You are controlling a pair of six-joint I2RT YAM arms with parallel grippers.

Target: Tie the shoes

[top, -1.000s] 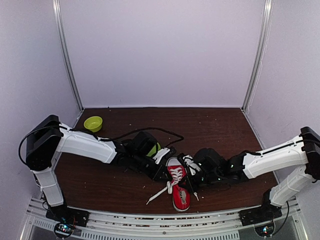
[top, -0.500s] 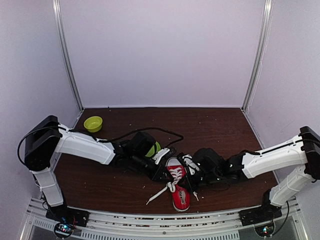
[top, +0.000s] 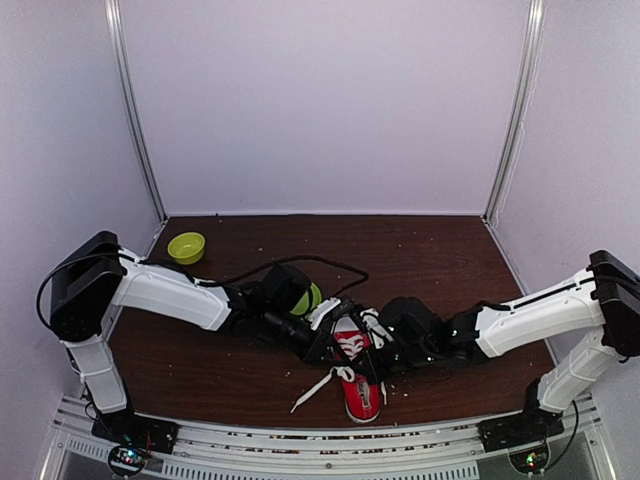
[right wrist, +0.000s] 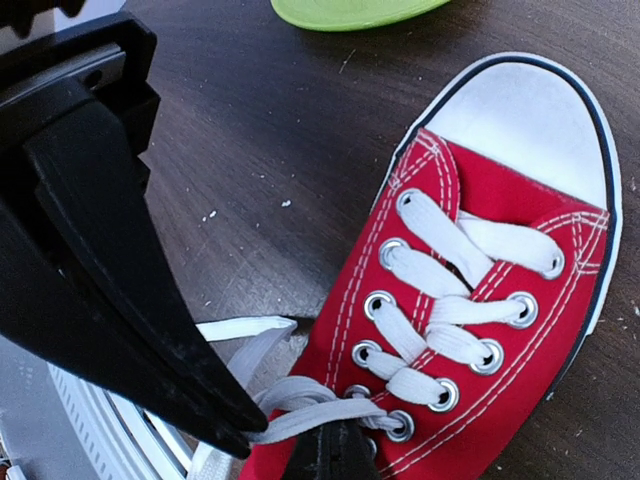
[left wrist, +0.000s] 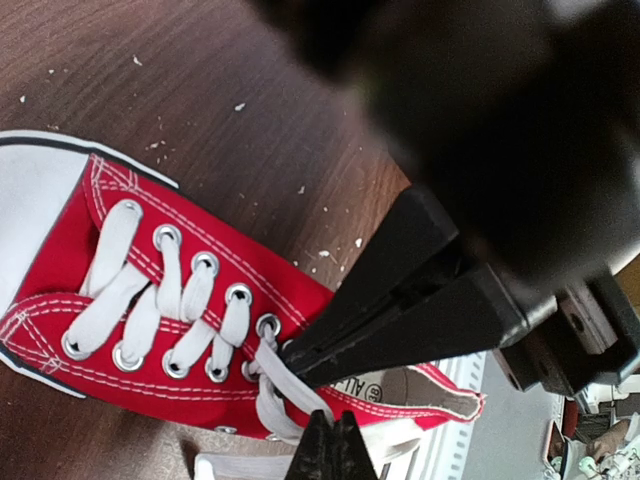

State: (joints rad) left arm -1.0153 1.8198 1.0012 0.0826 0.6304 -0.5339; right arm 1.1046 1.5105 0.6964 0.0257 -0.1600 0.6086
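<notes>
The red sneaker [top: 360,385] lies between the arms, white toe cap away from the bases. It also shows in the left wrist view [left wrist: 150,300] and the right wrist view [right wrist: 500,300]. My left gripper [top: 332,352] is at the shoe's left side, shut on a white lace [left wrist: 290,385] just off the top eyelets; its tips show in its own view [left wrist: 333,440]. My right gripper [top: 376,352] is at the shoe's right side, shut on the other lace strand [right wrist: 320,420]; its tips show in its own view [right wrist: 330,450]. A loose lace end [top: 312,390] trails left on the table.
A lime green bowl [top: 186,247] stands at the back left. A second green dish [top: 307,298] lies under the left forearm, also at the top of the right wrist view [right wrist: 350,10]. The table's near rail [top: 300,440] runs just past the heel.
My right gripper has shifted left, closer over the shoe's lacing. My left gripper stays at the shoe's left side. The shoe has barely moved.
</notes>
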